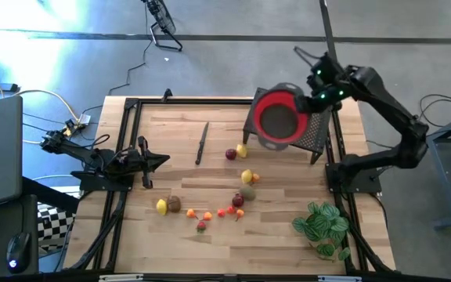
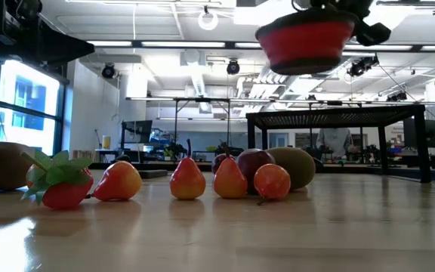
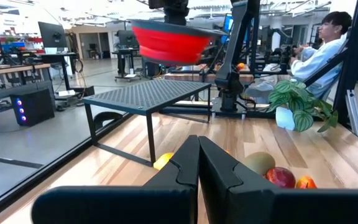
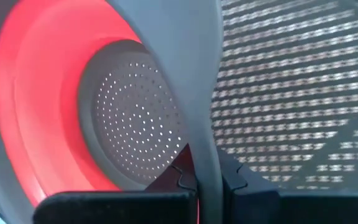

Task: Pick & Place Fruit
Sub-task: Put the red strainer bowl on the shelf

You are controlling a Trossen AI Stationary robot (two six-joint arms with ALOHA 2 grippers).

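The red bowl [image 1: 276,117] with a grey perforated bottom hangs in the air over the near left part of the black mesh rack [image 1: 315,135], at the table's far right. My right gripper [image 1: 308,106] is shut on its rim. The low view shows the bowl [image 2: 306,41] high above the rack top. Several small fruit pieces lie on the wooden table: a red one [image 1: 231,153] and a yellow one [image 1: 242,149] near the rack, more around [image 1: 247,192], a yellow one [image 1: 161,206] further left. My left gripper [image 1: 159,160] rests shut at the table's left, touching nothing. My right gripper pinches the bowl's grey rim [image 4: 194,124] between its two fingers, one finger [image 4: 179,177] on the inner side and one [image 4: 241,180] on the outer side. The fingers slant down from the table's far right. The bowl is lifted clear, opening upward.
A thin dark knife [image 1: 202,142] lies on the table's far middle. A green leafy plant [image 1: 323,225] stands at the near right corner. A black frame edges the table. A person [image 3: 316,46] sits beyond the table's right side.
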